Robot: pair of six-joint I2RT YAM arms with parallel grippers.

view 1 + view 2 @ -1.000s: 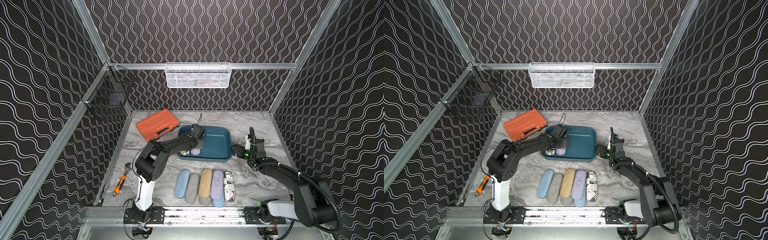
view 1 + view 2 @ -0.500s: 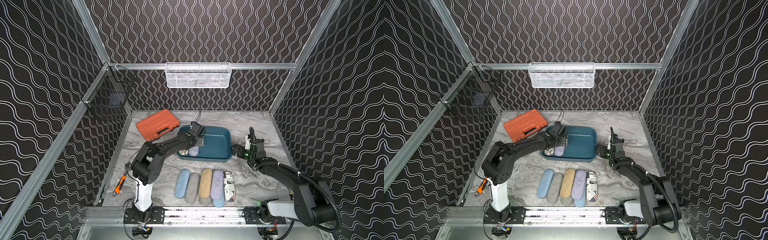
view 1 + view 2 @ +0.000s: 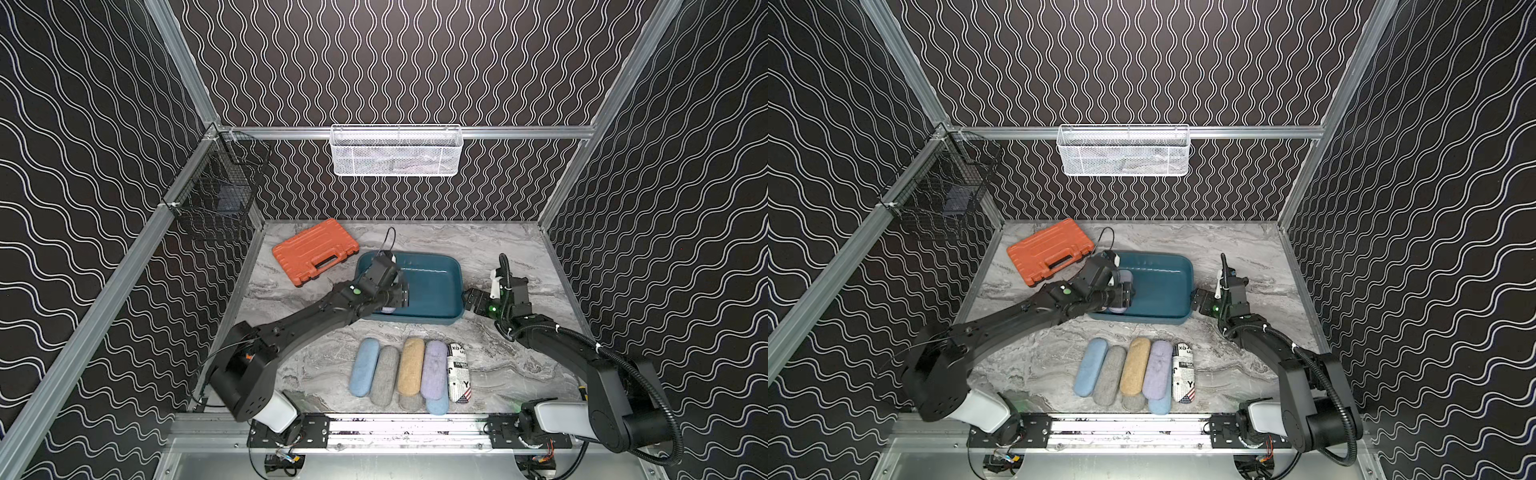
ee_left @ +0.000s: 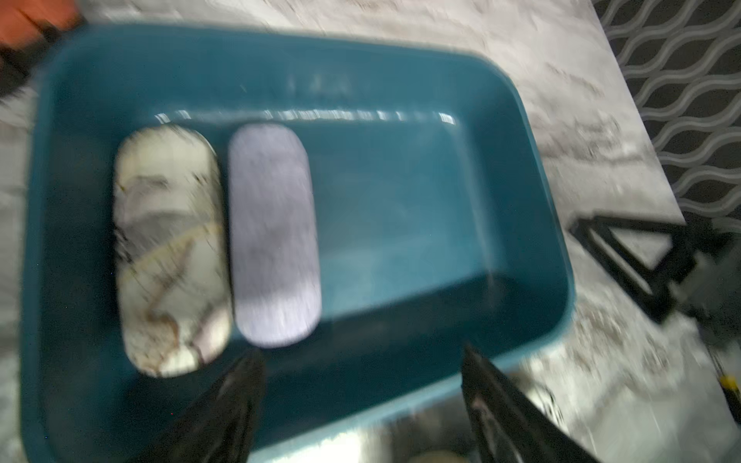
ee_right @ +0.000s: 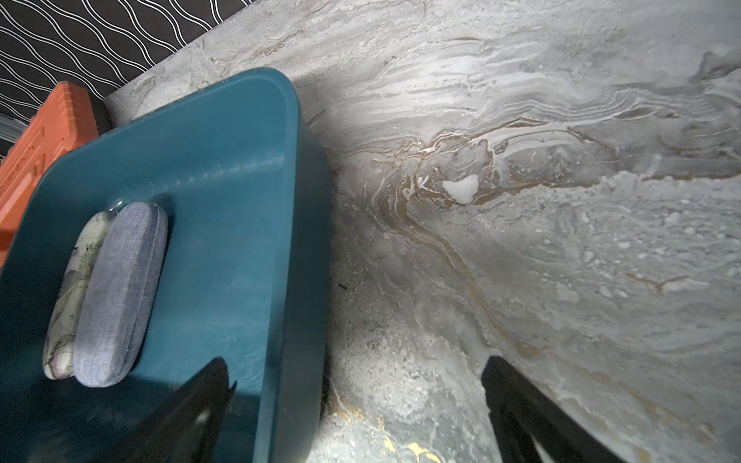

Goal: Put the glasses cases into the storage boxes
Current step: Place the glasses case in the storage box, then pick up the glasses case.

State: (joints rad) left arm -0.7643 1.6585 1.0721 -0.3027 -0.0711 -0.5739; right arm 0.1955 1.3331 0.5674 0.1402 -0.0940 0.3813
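Teal tray [image 3: 432, 286] noted at the middle of the counter [image 3: 498, 249], low-walled with rounded corners. Two glasses cases are seen lying flat inside it at its 9 o'clock end: a map-printed case [image 4: 170, 248] nearest that wall, and a lavender case [image 4: 274, 236] of felt-like weave just beside it, long flanks parallel. At 6 o'clock from the tray, a row of cases is laid on the counter: light blue case [image 3: 363, 368], grey case [image 3: 384, 376], tan case [image 3: 411, 365], second lavender case [image 3: 434, 370] and newspaper-printed case [image 3: 458, 372], packed side by side, with the ends of two more showing beneath their near ends. The left gripper [image 4: 361, 354] is held above the tray's 6 o'clock wall, its jaws spread wide, nothing held or touched; this view is blurred. The right gripper [image 5: 357, 366] is fully parted at the tray's 3 o'clock wall, one finger over the tray floor and one over the counter; contact with the wall cannot be told. The tray floor from its middle to 3 o'clock is bare. An orange tool case [image 3: 316, 255] is recorded at 10 o'clock, close to the tray's corner.
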